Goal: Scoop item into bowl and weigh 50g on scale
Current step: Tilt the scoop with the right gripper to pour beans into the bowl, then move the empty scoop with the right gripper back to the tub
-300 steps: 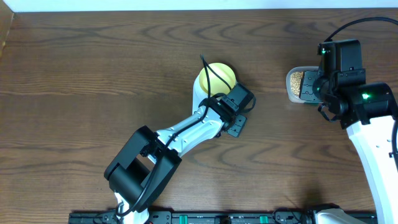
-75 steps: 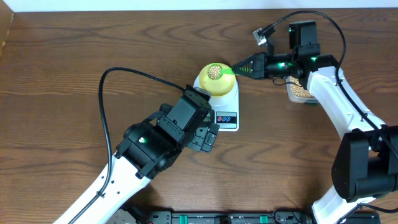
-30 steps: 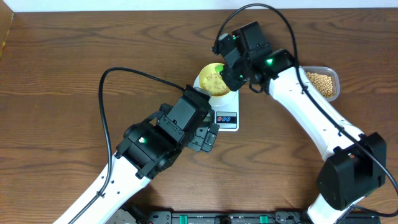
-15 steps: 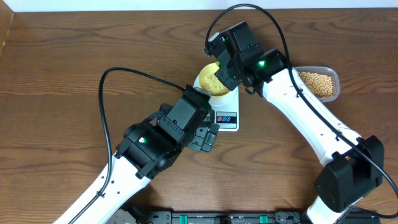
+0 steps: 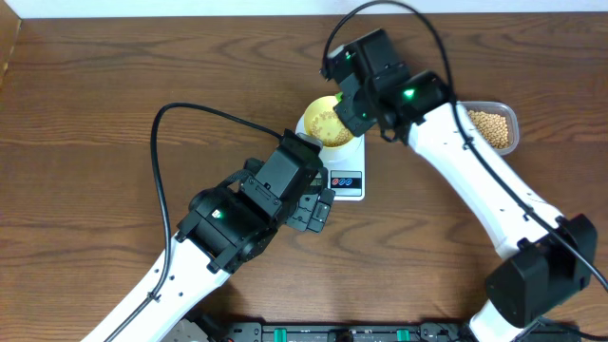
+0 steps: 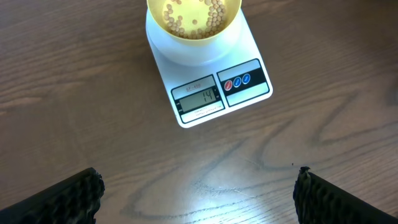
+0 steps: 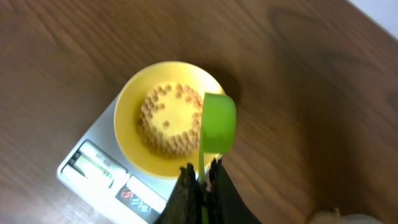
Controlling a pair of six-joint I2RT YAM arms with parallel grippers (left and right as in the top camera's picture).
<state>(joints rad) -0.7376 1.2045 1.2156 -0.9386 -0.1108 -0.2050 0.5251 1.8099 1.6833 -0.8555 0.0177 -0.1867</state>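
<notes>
A: Checked right gripper (image 7: pixel 200 177): pinched tight on the handle of the green scoop (image 7: pixel 217 127), cup tipped on its side at the rim of the yellow bowl (image 7: pixel 130 146). Contents of the cup not visible. Then left gripper (image 6: pixel 199 196): spread wide, holding nothing, hovering over bare wood in front of the scale (image 6: pixel 258 90).

B: Located the beans (image 7: pixel 165 127): scattered thinly in the bowl, itself centred on the scale platform. More in the clear tub (image 5: pixel 492 128), well off to the right. Display (image 6: pixel 198 99) read as 14, so judged far short of target.

A: Risks from here?

B: Could clip the bowl rim with the scoop, shifting the bowl or spoiling the reading. Could overshoot with too full a scoop near the end. Round beans, so likely to bounce off the others and roll across the table (image 5: pixel 95 95).

A: Surface and room?

B: Dark brown wood grain, smooth, nothing to stop a stray bean. Pale wall strip (image 5: pixel 190 8) along the far edge. Nothing else of the room visible.
</notes>
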